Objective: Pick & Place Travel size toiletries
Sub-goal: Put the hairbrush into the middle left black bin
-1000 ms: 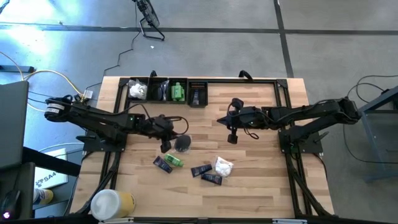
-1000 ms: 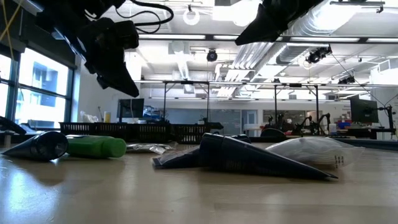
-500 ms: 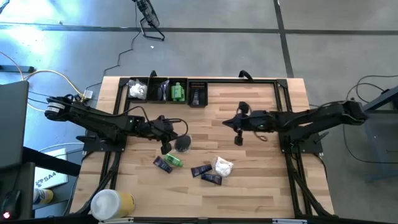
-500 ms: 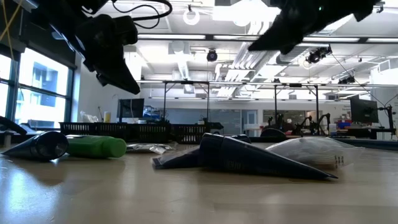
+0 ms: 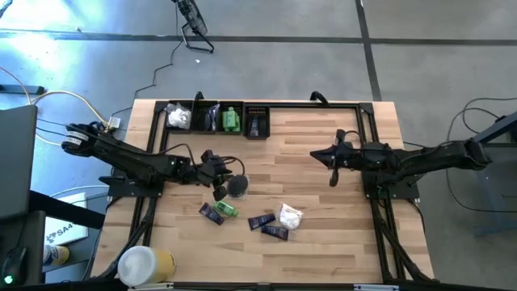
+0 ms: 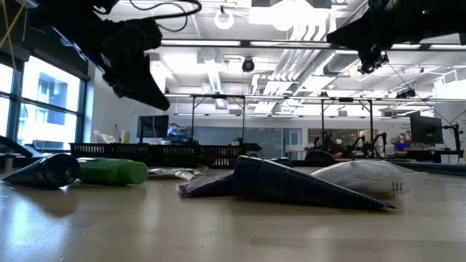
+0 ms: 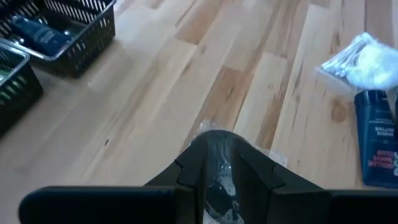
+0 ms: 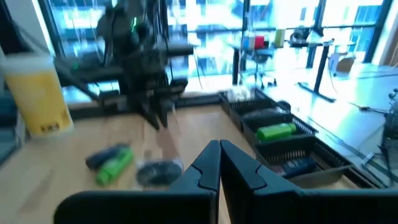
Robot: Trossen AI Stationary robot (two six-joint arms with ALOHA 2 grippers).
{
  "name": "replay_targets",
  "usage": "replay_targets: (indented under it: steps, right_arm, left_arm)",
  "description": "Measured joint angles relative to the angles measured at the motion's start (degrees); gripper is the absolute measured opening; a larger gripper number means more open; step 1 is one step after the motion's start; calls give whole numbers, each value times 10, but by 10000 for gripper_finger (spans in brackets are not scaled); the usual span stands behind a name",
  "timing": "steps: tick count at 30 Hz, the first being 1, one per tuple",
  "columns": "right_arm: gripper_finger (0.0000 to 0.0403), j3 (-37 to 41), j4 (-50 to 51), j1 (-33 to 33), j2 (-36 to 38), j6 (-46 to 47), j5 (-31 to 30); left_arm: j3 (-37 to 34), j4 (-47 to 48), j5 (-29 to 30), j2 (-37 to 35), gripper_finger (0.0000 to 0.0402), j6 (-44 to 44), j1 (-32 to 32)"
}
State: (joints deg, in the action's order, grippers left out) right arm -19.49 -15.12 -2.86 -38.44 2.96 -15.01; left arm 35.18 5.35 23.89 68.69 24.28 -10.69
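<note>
Left gripper [image 5: 220, 187] is empty, its fingers part open above the clear-wrapped disc [image 7: 219, 180] on the table [image 5: 323, 234]; our closed, empty right gripper [image 5: 332, 168] has pulled back, so the left one's reach down to a loose item comes next.

table [image 5: 339, 218]: wood | toiletries [image 5: 250, 214], likely six | cylinder [image 5: 145, 264] | baskets [image 5: 216, 118]

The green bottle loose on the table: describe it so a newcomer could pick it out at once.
Start at the wooden table and find the cluster of small items near its front middle. The green bottle lies on its side at that cluster's left end, beside a dark tube. It is the only green thing outside the baskets at the back edge.
</note>
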Motion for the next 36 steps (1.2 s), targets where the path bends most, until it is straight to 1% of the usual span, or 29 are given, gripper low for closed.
replay_targets:
  steps: [4,7,12,15,22,25,27,29,33,36]
  right_arm:
    - [3,46,-64,0,21,16,1]
    - [3,69,-99,0,27,18,2]
    - [2,74,-101,0,30,20,1]
    - [2,74,-100,0,30,19,1]
    - [2,74,-92,0,25,20,2]
    - [2,74,-88,0,25,20,2]
    - [2,74,-86,0,25,20,2]
    - [2,74,-86,0,25,20,2]
    - [2,74,-82,0,25,20,2]
    - [2,74,-80,0,25,20,2]
  left_arm:
    - [1,-28,27,27,64,-16,-25]
    - [16,-22,53,56,64,-18,-39]
    - [62,-16,78,116,64,-53,-55]
    - [103,11,88,158,64,-78,-61]
    - [201,139,95,260,64,-90,-76]
    - [232,177,89,291,64,-89,-87]
    - [249,177,74,304,64,-85,-95]
    - [261,193,57,308,64,-63,-101]
    - [264,218,26,309,64,0,-104]
    - [264,217,7,310,64,20,-104]
